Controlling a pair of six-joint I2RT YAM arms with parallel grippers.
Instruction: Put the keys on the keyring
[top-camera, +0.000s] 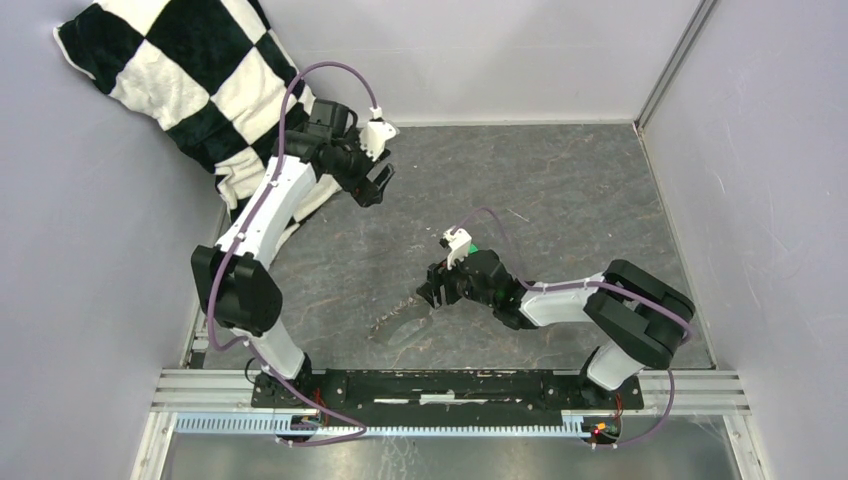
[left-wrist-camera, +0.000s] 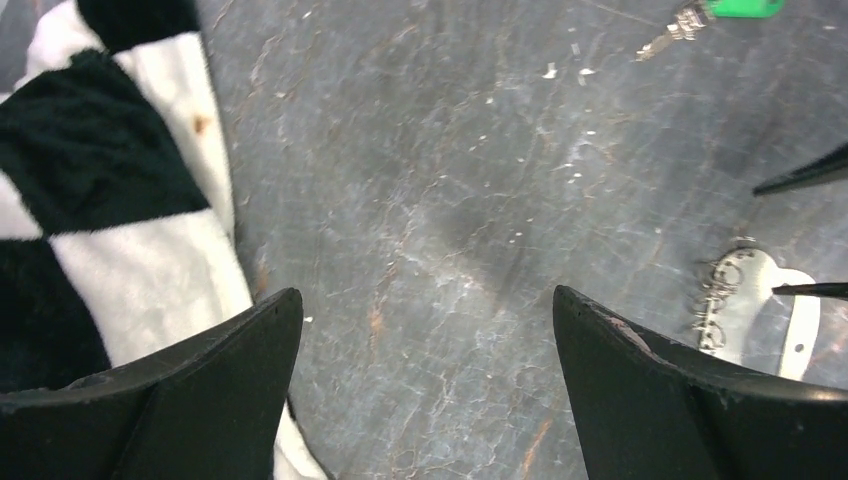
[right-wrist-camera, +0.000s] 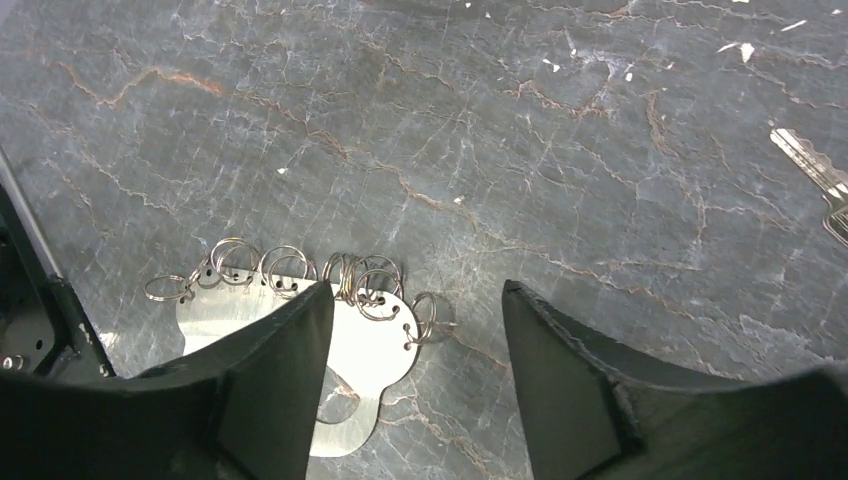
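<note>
From above: judging the job as barely begun, with nothing threaded yet. Seeing the keyring (top-camera: 400, 326) lying flat near the middle of the table's near edge, and the keys (top-camera: 475, 249) showing only as a green speck just beyond the right wrist, apart from the keyring. Finding the left gripper (top-camera: 380, 188) hanging wide open and empty toward the far-left corner, beside a black-and-white checked cloth (top-camera: 190, 70). Finding the right gripper (top-camera: 427, 295) poised just over the keyring's far end. Noting a dark, marble-veined table (top-camera: 560, 190), pale lilac walls (top-camera: 770, 200) closing it in, and an aluminium rail (top-camera: 720, 385) along the near edge. Through the left wrist: looking between spread, empty fingers at bare tabletop flecked with pale crumbs (left-wrist-camera: 565, 72), with the cloth (left-wrist-camera: 90, 200) alongside and the keyring (left-wrist-camera: 745, 300) and keys (left-wrist-camera: 745, 8) lying apart farther off. Through the right wrist: seeing jaws parted and gripping nothing, one finger overlapping the keyring (right-wrist-camera: 365, 345) below its row of small rings (right-wrist-camera: 285, 268), and the keys (right-wrist-camera: 815, 175) lying well off to one side. Judging all of it as left to do: lifting the keys, opening a ring, threading.
</note>
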